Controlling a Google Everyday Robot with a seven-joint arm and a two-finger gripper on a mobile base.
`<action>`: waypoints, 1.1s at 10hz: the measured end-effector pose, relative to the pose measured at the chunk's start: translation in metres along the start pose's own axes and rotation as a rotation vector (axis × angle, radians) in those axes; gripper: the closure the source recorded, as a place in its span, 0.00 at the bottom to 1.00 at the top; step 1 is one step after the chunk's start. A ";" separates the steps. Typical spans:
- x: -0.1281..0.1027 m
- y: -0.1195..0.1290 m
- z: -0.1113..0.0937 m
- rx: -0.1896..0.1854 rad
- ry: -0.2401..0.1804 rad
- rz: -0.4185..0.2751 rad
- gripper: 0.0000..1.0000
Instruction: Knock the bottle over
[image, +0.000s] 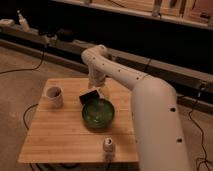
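The gripper (90, 96) hangs just behind the green bowl (98, 114); its width cannot be told. The bottle (108, 147) stands upright at the table's (55, 135) front edge, well apart from it; the bowl lies between.

The table (60, 135) is pale wood laid in narrow strips with a smooth, lightly satin finish, and the arm (155, 115) that rises from the near right is cased in smooth off-white plastic with a soft sheen and small dark fastener dots. The gripper (91, 96), just at the far rim of the bowl (98, 113), looks pale off-white, while the bowl is green and glossy like glazed ceramic. The mug (54, 96) on the left is smooth white with a dull shine, and the bottle (108, 149) at the near edge looks like whitish plastic with a pale papery label.
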 end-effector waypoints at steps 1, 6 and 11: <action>-0.002 0.022 0.002 -0.041 0.016 0.041 0.20; -0.005 0.074 0.005 -0.132 0.066 0.137 0.20; -0.013 0.097 0.010 -0.098 0.008 0.143 0.20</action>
